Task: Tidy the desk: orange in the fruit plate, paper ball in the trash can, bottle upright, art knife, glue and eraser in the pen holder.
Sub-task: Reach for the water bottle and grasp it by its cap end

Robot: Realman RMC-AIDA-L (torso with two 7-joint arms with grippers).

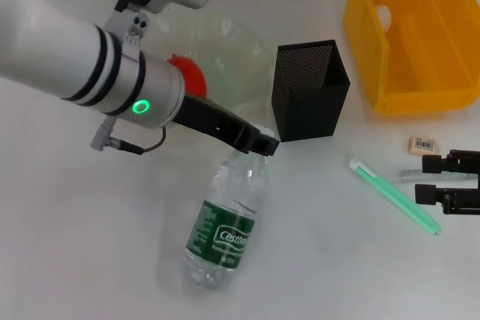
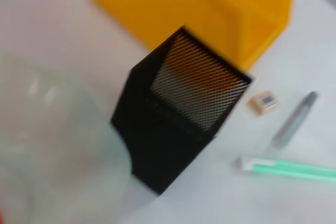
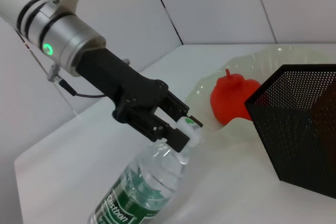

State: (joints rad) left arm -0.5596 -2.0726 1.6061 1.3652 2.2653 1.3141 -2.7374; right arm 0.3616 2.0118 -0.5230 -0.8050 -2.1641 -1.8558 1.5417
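Your left claw is clamped on the white cap end of the bottle, which lies tilted on the tabletop, its base toward 7 o'clock in the head view and its neck lifted into the fingers. The orange sits in the fruit plate, at 11 o'clock from the bottle. The pen holder stands upright just beside the plate, at 3 o'clock from it, and the trash can stands at 2 o'clock from the holder. The glue lies flat at 5 o'clock from the holder, with the eraser near it and the art knife between them. Your right claw rests at the right edge, just beside the glue, fingers apart.
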